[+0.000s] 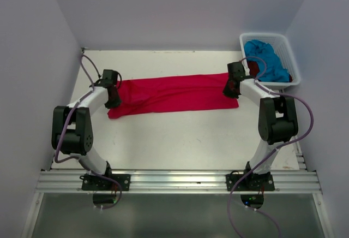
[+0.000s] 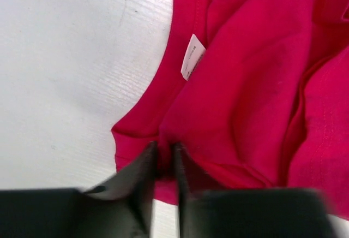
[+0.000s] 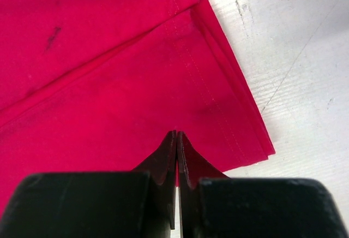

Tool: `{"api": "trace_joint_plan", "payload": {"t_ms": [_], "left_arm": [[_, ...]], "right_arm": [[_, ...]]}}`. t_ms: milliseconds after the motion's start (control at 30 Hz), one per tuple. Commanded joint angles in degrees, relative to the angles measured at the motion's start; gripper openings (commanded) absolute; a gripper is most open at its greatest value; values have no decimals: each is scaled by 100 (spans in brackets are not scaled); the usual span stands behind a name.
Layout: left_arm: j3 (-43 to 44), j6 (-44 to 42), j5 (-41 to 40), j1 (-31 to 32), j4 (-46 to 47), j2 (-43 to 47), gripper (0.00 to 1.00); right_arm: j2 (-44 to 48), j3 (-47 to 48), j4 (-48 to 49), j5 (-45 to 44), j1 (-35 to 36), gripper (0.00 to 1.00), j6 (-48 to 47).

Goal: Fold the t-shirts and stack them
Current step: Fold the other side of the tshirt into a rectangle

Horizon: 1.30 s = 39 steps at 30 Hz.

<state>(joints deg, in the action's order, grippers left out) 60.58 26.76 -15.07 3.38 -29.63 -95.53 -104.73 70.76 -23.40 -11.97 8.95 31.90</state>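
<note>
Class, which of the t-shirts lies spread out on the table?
The bright red-pink t-shirt: it is stretched out on the table, while the turquoise t-shirt sits bunched in the white basket.

Black left gripper (image 2: 165, 146): plain red-pink t-shirt (image 1: 174, 93), white label (image 2: 192, 57) just ahead. Black right gripper (image 3: 176, 134): dark smudge (image 3: 53, 36) ahead-left. Beyond it, turquoise t-shirt (image 1: 267, 58), white slotted basket (image 1: 262, 37). White table (image 1: 180, 140).

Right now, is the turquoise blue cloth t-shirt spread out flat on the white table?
No, the turquoise blue cloth t-shirt lies bunched up inside the white plastic basket.
</note>
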Motion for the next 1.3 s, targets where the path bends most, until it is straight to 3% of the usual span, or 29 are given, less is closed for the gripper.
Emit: {"api": "trace_joint_plan", "payload": {"t_ms": [0,67,400,733,967,1100,1267], "left_arm": [[217,-198,-110,-100,45,25,9],[244,-198,-154,-109,27,69,0],[981,-207,-804,-118,-298,-202,0],[1176,-57,-989,-329,-324,-774,0],[1141,215,-1024,-575,-342,-898,30],[685,259,-823,-584,454,143,36],[-326,267,406,-487,1442,1755,45]], "right_arm": [[67,52,-16,89,19,0,0],[93,52,-16,54,19,0,-8],[93,8,19,37,37,0,-26],[119,-18,11,19,37,0,-52],[110,-36,37,54,45,0,-70],[137,-71,81,54,72,0,-114],[84,-45,125,89,98,0,-166]]}}
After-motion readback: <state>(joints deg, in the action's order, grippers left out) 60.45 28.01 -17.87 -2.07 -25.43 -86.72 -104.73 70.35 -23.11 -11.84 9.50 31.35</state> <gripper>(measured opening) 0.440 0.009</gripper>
